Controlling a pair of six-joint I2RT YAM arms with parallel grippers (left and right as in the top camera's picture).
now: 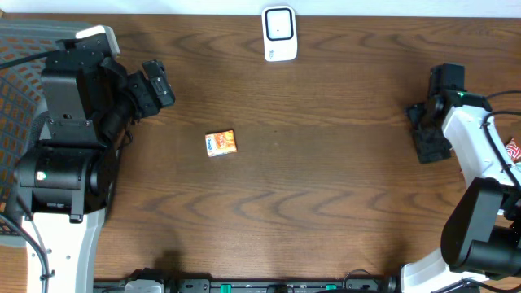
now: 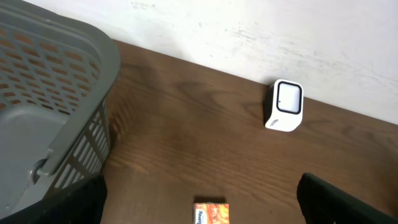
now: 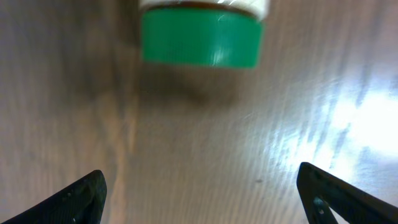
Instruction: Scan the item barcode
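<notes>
Dark brown wood-grain surface [image 1: 326, 203], with a strip of pale wall [image 1: 391, 6] along the far edge. From the overhead cam, the thing to scan is a small orange box [image 1: 221, 143] lying flat out in the open, a bit left of centre, with nothing touching it. The white scanner [image 1: 278, 32] sits at the far edge, well apart from the box. A grey mesh basket [image 1: 15, 89] fills the left edge, partly under the left arm [image 1: 73, 122]. The left jaws point toward the middle of the surface, near the box but apart from it. Honestly can't tell from up here how wide they are. The right arm [image 1: 480, 171] is way over on the right side, with the right jaws low over the wood, well apart from both box and scanner. Left wrist cam: the basket [image 2: 50, 93] hogs the left side, and the scanner [image 2: 285, 106] stands upright near the wall [image 2: 280, 31], its dark-framed window facing the camera. The orange box [image 2: 211, 213] just peeks in at the bottom edge, roughly midway between the two black fingers [image 2: 68, 208] in the bottom corners. So the left jaws are spread wide with nothing in them. Right wrist cam is pretty blurry. It shows wood with glare on the right and a green cap [image 3: 200, 40] at the top with a white bit above it, cut off by the frame. The black fingers [image 3: 74, 199] sit in the bottom corners, so the right jaws are gaping too. They've got nothing between them, and the cap is out ahead, untouched.
</notes>
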